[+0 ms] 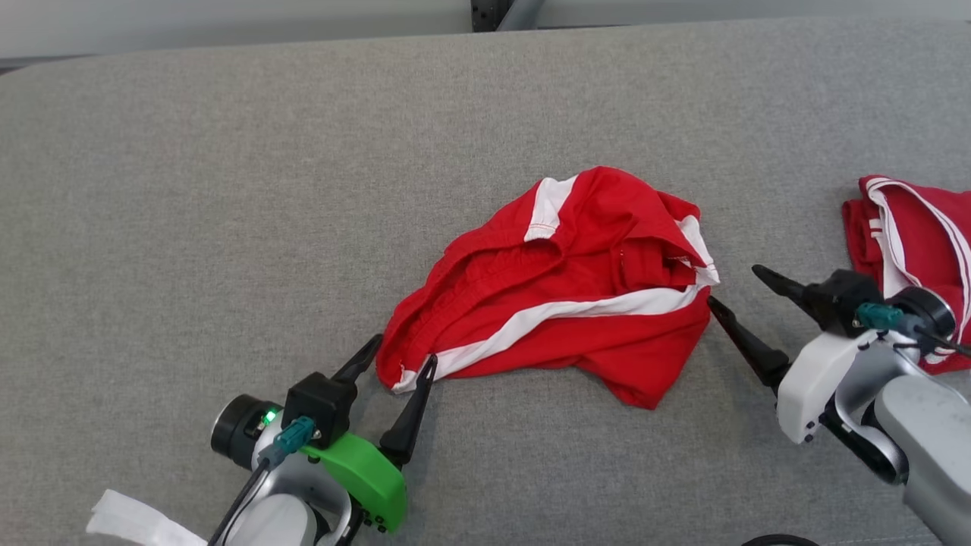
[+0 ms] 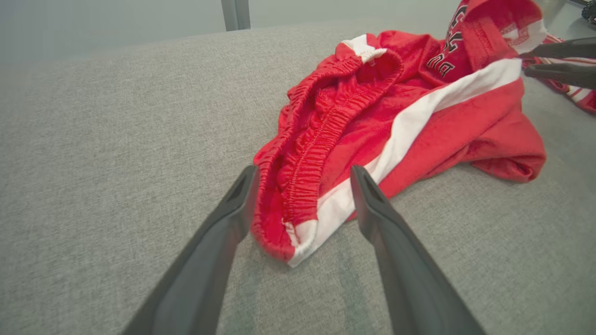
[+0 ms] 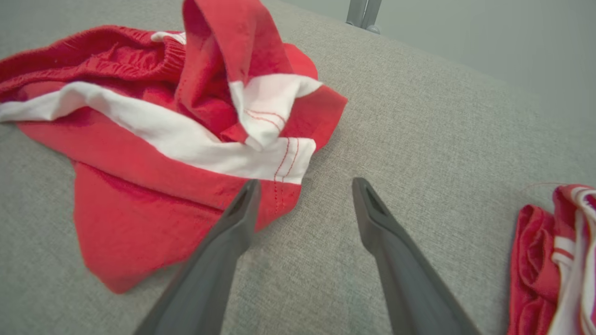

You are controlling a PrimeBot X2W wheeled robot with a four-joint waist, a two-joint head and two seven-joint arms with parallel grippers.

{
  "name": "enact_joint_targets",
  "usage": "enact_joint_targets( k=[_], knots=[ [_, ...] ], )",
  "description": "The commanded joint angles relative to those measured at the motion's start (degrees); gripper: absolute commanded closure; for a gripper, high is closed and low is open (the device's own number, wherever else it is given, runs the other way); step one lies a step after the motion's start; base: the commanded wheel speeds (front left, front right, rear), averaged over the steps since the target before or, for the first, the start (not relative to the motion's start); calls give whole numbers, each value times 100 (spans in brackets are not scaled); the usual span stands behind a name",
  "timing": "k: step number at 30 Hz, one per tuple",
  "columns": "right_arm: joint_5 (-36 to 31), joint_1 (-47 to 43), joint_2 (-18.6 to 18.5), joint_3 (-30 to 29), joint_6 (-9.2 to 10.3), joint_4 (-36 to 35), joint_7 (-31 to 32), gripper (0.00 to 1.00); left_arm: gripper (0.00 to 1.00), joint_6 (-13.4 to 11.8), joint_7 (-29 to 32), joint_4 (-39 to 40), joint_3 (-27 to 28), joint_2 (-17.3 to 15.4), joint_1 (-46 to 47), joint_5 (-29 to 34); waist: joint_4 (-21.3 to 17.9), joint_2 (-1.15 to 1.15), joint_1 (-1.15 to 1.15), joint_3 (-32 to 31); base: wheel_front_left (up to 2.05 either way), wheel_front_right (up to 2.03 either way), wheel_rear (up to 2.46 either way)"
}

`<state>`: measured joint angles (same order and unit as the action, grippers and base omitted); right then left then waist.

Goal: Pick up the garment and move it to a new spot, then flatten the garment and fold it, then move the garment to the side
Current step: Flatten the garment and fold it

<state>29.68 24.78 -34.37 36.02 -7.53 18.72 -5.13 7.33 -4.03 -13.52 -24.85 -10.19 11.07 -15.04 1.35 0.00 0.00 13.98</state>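
Left end effector (image 1: 404, 349), right end effector (image 1: 733, 283): jaws wide apart (both)

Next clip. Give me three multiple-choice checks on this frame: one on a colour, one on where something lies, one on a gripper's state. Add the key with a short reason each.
1. The shorts' stripe is:
A. blue
B. white
C. yellow

2. The other garment lies:
A. at the robot's far left
B. on the shorts
C. at its right, by the right gripper

3. The left gripper is:
A. open, the shorts' corner between its fingers
B. shut on the shorts
C. shut, off the cloth

Key:
1 B, a white band runs along the red cloth.
2 C, it sits at the head view's right edge.
3 A, the fingers stand apart around that corner.
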Motion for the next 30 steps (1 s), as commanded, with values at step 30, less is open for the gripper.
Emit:
enact_joint_targets(
  k=[30],
  knots=[
    [1217,1844,-984,2782,9,187,-814,0,0,-63,24,-123,-206,-287,256,-428,165,0,0,465,0,0,0]
  ],
)
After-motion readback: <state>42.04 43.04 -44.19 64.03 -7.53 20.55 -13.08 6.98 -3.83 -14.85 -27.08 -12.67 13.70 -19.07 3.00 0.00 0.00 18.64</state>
